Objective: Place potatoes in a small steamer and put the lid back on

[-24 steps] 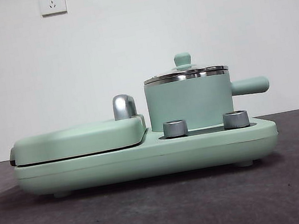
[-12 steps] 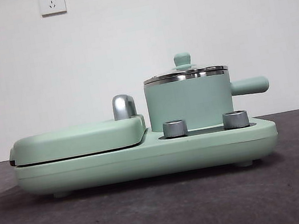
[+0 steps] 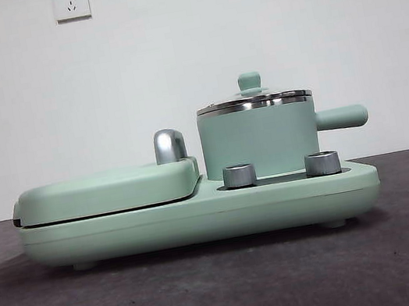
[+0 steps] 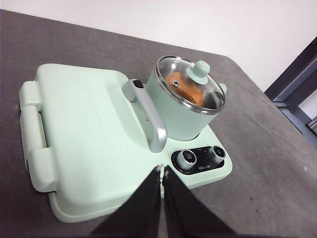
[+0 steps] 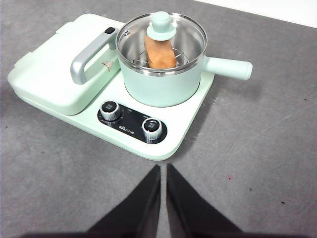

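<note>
the potato (image 5: 159, 53) lies inside the small steamer (image 5: 166, 84), and the lid (image 5: 161, 37) sits on its steel rim. the steamer stands on the right end of the green cooker base (image 3: 200, 217). the left gripper (image 4: 162, 169) and the right gripper (image 5: 163, 167) hang above the table, jaws seemingly closed on nothing.

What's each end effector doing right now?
Left end effector: shut, empty, above the table.
Right end effector: shut, empty, above the table.
</note>
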Robot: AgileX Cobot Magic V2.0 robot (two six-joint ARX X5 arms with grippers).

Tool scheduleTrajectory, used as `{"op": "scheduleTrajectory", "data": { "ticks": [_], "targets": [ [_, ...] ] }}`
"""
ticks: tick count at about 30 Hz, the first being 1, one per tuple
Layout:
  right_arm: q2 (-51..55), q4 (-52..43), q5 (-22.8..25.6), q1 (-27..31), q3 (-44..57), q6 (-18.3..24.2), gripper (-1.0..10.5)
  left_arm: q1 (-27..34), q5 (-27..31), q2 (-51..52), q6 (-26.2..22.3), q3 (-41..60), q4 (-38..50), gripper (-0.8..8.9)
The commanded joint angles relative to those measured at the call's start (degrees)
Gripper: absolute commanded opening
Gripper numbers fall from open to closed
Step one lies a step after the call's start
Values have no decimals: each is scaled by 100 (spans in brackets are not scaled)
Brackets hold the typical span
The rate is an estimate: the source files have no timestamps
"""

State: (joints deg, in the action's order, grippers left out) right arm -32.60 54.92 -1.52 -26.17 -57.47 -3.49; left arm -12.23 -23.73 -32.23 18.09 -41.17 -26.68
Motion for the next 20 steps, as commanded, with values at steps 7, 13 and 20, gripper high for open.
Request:
{"op": "scheduleTrajectory", "data": {
  "ticks": [7, 13, 20],
  "targets": [
    [-11, -55, 4, -31, -17, -59, 16, 70, 85, 323, -1189, 267, 297, 6],
    [-11, -125, 4, -31, -17, -59, 16, 752, 1060, 1473, -1399, 2065, 1759, 6],
    [-11, -262, 2, -31, -17, -59, 16, 1248, 1908, 2787, -1305, 3716, 2538, 6]
  ]
}}
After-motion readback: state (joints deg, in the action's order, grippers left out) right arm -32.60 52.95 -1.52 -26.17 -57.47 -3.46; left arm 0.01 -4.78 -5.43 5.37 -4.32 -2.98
